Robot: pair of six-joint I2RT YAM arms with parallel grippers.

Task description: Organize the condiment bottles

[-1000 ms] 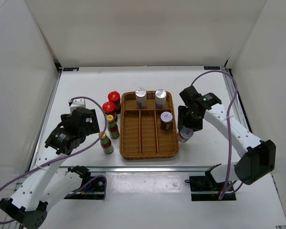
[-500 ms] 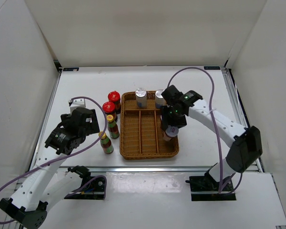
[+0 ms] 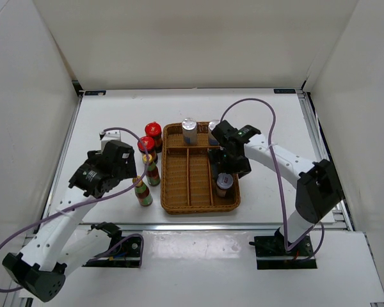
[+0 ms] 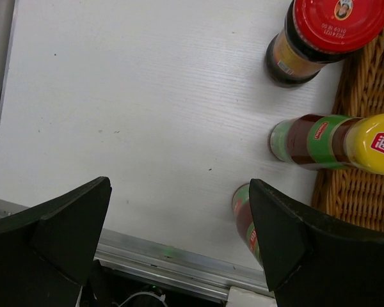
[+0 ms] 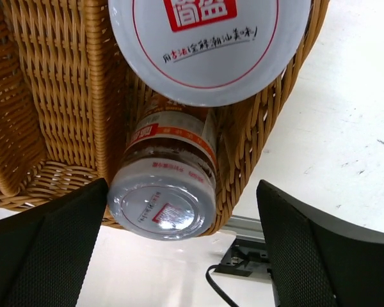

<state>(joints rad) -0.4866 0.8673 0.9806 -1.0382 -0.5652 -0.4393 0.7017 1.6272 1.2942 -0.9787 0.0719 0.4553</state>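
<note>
Much of the right-hand lane of the wicker tray (image 3: 178, 182) is hidden in the overhead view by the right arm (image 3: 272, 157). One silver-capped shaker in that lane, the covered shaker (image 5: 208, 45), is seen only by the right wrist camera. There its cap fills the upper part of the view and is cut off by the top edge. The front shaker (image 3: 224, 183) stands just in front of it, at the near end of the same lane and against the tray's right wall.

In the back compartment the back-left shaker (image 3: 189, 131) is shown whole. The back-right shaker (image 3: 213, 130) is half hidden behind the arm.

On the table (image 3: 115, 115), in a row beside the tray's left wall, are set the far red-capped jar (image 3: 153, 130), the near red-capped jar (image 3: 146, 145), the far yellow-capped bottle (image 3: 150, 167) and the near yellow-capped bottle (image 3: 141, 190). In the left wrist view the near yellow-capped bottle is partly hidden behind one finger (image 4: 288, 236).

The right gripper (image 5: 181, 185) is spread wide above the front shaker, with a finger on either side of the cap. Nothing is gripped, and whether either finger grazes the cap cannot be made out.

The left gripper (image 4: 180, 184) is also spread wide over bare table, and nothing is held. One finger is placed just beside the near yellow-capped bottle. Contact there cannot be made out.
</note>
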